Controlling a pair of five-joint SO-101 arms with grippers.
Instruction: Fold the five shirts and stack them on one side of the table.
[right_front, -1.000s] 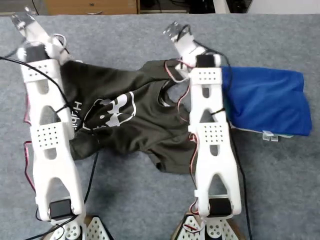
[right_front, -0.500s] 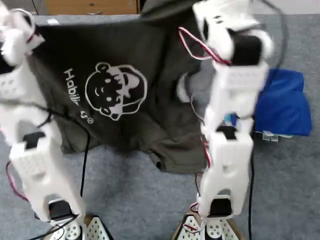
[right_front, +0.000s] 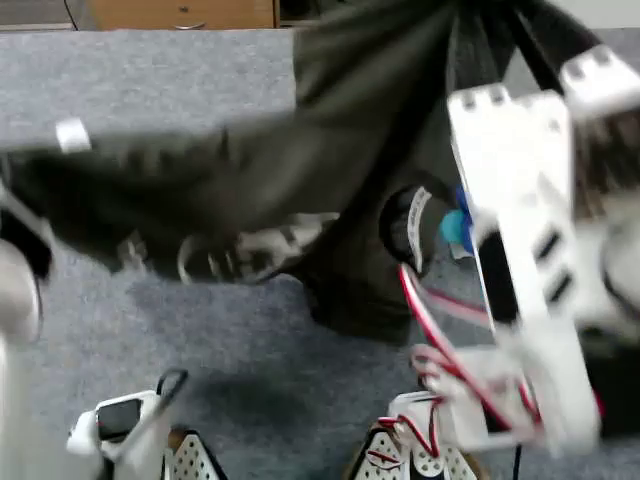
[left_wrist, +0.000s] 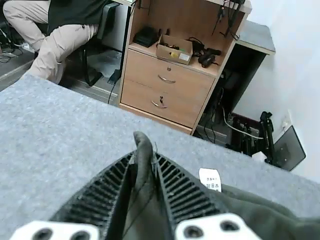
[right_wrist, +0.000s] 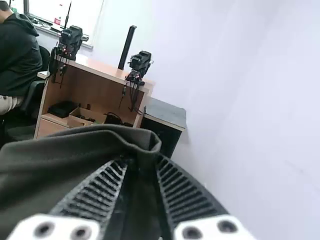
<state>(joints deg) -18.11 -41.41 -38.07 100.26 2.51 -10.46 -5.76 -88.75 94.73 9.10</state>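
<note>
Hanging above the grey worktop (right_front: 150, 80), the dark olive shirt (right_front: 300, 150) is held off the surface and stretched between both arms. Its white print (right_front: 240, 255) is seen along the lower edge. The left tool (left_wrist: 144, 150) is pressed together on a fold of the shirt's cloth, and the right tool (right_wrist: 142, 159) is likewise pinched on a ridge of the same cloth. A white label (left_wrist: 210, 180) is seen on the shirt just beside the left tool. In the high view the right arm (right_front: 520, 250) stands in front of the shirt, and a sliver of blue cloth (right_front: 460, 205) is glimpsed beside that arm, mostly hidden. Much of the worktop below the shirt is bare. Beyond the shirt, past the worktop's far edge, a wooden drawer cabinet (left_wrist: 165, 90) is seen, with small items on its open shelf.
</note>
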